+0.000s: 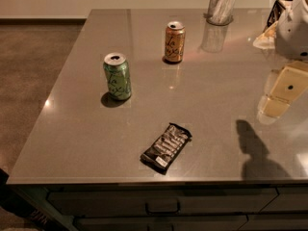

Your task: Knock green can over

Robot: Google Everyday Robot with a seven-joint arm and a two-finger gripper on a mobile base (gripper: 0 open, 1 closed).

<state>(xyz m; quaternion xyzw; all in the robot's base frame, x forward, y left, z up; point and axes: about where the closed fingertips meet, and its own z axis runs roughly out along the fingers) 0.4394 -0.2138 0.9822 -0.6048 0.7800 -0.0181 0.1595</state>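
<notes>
Green can (117, 76) stands upright on the grey table (86, 143), well apart from the gripper (281, 95) hovering at the right edge, parted or closed I cannot tell.

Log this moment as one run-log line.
task: knock-over pending | green can: upright, left on table | pincer: above right side, apart from green can

Matt cream gripper (272, 108) above glossy tabletop (211, 85)
</notes>
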